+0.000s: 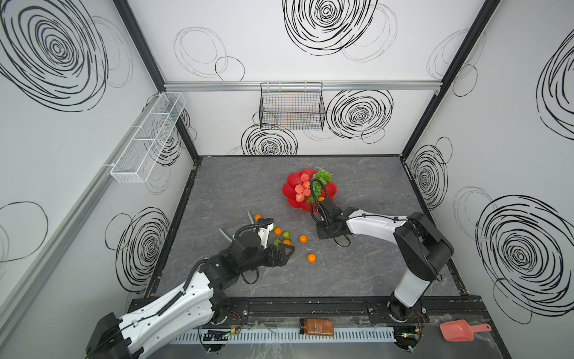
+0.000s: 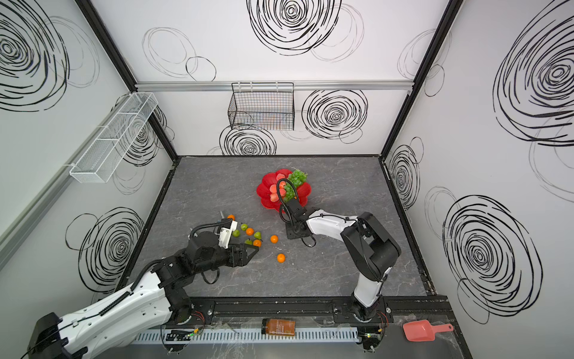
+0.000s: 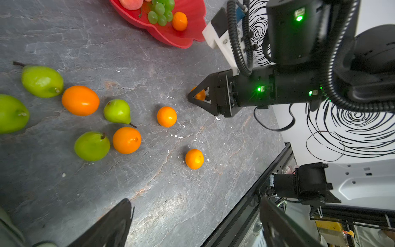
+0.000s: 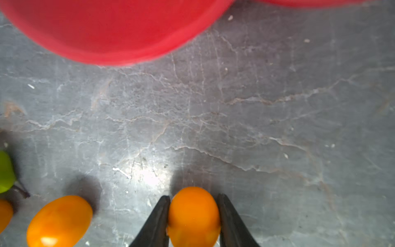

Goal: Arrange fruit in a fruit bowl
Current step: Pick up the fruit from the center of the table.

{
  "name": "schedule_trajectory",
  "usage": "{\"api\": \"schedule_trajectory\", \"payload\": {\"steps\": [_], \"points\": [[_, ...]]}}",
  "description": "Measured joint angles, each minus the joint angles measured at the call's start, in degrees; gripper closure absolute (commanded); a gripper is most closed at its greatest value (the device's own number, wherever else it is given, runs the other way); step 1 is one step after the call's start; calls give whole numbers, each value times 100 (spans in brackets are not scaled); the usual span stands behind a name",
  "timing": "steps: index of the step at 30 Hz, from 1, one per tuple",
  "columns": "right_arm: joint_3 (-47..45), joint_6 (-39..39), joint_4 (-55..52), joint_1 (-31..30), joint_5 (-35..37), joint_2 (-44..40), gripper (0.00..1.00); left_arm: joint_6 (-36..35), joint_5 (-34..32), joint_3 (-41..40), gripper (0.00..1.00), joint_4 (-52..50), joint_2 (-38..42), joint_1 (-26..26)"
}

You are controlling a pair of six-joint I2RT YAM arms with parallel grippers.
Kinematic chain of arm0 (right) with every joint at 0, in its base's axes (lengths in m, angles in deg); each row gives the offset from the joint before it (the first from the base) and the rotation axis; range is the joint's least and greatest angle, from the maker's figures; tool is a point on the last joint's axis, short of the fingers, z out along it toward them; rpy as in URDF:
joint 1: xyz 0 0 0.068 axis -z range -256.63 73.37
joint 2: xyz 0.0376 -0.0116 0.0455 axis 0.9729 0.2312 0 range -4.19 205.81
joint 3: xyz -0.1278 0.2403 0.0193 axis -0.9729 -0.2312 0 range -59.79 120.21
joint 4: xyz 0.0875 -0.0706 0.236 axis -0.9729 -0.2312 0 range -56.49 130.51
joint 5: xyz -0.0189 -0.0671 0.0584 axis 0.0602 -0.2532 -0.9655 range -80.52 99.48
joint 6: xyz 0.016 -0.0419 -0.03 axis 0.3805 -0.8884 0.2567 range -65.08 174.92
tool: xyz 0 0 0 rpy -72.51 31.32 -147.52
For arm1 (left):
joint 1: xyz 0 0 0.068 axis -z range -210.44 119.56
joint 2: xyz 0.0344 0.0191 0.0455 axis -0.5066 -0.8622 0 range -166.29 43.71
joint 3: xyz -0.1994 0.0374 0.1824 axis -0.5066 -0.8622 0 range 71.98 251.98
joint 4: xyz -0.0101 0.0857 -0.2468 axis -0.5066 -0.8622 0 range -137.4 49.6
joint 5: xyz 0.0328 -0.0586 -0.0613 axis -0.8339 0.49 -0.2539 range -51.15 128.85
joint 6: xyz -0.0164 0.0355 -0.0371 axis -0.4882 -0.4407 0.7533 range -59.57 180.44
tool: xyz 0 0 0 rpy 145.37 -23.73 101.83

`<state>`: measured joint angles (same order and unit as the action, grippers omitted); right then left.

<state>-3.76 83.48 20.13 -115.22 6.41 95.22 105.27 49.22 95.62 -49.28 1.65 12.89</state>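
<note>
Note left pincer (image 1: 288, 248) released, empty, beside small green plastic pears (image 3: 117, 111) and round orange toy tangerines (image 3: 126, 140) on grey marbled counter (image 3: 64, 192). Find right pincer (image 4: 193, 197) clenched across one such tangerine (image 4: 193, 216), near the scalloped glossy red bowl (image 3: 181, 40). Expect light, hard, slick skin; grip the widest middle.

We find both top views bright and evenly lit from above, with only faint, soft shadows on the worktop (image 1: 372, 192). Their wide lens splays the walls (image 1: 62, 155) outward toward the corners. The left wrist view is crisp at mid-frame and softer at its rim, and green lamps flare on the dark right arm (image 3: 288, 89). The right wrist view is blurrier: the bowl (image 4: 106, 32) is smeared, a white glare patch sits on the worktop, and the tangerine (image 4: 193, 216) casts a dark, fuzzy shadow.
</note>
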Motion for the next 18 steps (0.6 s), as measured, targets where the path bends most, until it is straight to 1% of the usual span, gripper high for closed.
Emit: {"api": "schedule_trajectory", "payload": {"steps": [10, 12, 18], "points": [[-70, 22, -92, 4, 74, -564, 65, 17, -4, -33, 4, 37, -11, -9], [-70, 31, -144, 15, 87, -737, 67, 17, -2, -33, 4, 63, -66, -20], [-70, 87, -256, 173, 72, -1178, 68, -44, 9, 42, 4, 140, -330, -92]]}}
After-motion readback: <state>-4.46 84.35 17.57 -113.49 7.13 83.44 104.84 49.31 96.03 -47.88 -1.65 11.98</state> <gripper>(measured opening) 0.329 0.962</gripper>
